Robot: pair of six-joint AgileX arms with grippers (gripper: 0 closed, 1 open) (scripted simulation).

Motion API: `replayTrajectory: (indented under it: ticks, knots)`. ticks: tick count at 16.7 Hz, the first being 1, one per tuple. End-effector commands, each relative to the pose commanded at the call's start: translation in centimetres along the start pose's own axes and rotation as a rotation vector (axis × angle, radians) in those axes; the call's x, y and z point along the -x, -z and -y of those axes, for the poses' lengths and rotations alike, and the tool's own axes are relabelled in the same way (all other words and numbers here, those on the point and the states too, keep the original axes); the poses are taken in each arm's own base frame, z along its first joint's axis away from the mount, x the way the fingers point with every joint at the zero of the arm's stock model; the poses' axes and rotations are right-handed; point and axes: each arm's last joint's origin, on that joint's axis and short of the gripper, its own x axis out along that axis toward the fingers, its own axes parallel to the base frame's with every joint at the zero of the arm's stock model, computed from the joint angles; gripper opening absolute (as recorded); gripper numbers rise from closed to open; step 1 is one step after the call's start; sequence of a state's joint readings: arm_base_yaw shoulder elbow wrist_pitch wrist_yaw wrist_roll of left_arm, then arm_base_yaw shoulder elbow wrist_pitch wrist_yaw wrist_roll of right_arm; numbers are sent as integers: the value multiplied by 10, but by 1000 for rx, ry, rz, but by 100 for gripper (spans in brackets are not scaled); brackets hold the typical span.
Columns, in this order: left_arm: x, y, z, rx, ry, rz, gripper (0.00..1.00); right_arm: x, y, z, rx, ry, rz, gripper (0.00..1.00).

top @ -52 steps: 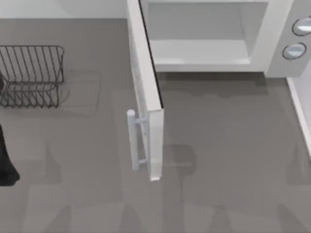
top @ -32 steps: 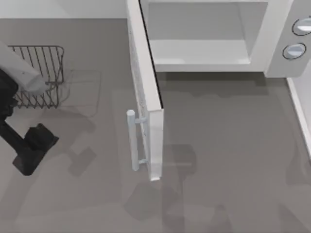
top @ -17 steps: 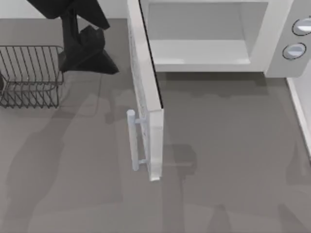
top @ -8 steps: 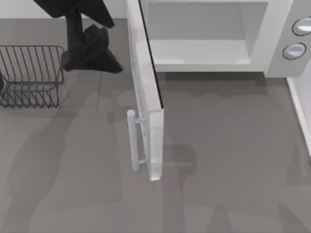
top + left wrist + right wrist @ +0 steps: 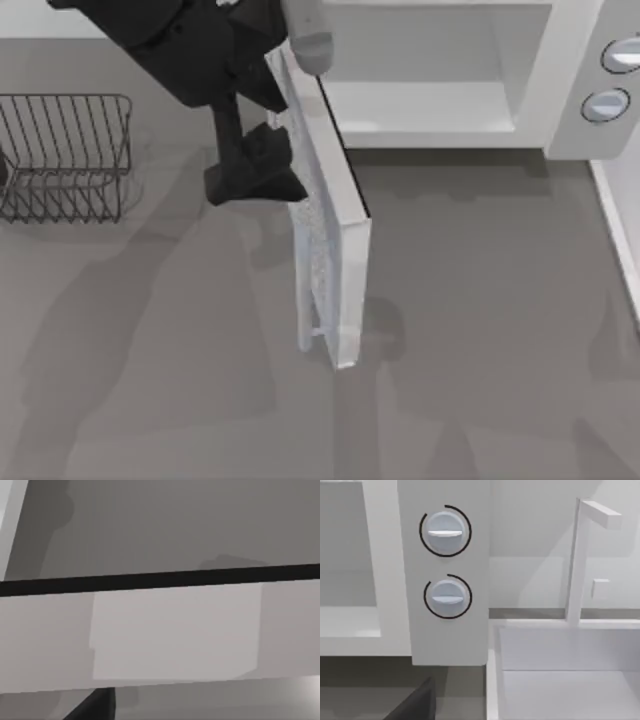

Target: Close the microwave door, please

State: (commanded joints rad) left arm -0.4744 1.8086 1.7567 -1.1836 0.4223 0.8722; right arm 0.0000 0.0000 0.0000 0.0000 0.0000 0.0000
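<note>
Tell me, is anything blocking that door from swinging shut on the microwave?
Nothing visible does. The microwave door stands open, with bare table between it and the microwave. The left claw sits against its outer face.

From where I sit the light is soft and even, with no hard glare. Broad, blurred shadows lie across the flat grey counter [image 5: 480,300], one pooling beside the free end of the white panel door with its mesh window [image 5: 330,250]. The dark wire rack [image 5: 65,155] throws a faint shadow on the counter. My left wrist view reads as flat grey bands with soft edges.
</note>
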Motion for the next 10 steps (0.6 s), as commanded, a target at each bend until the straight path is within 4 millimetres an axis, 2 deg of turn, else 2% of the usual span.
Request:
replayTrajectory:
  ticks: [2, 5, 10]
  knots:
    - [-7, 0, 2, 1, 3, -2, 100, 0, 0, 0, 0, 0, 0, 100]
    - [-7, 0, 2, 1, 3, -2, 100, 0, 0, 0, 0, 0, 0, 100]
    - [-7, 0, 2, 1, 3, -2, 62, 0, 0, 0, 0, 0, 0, 100]
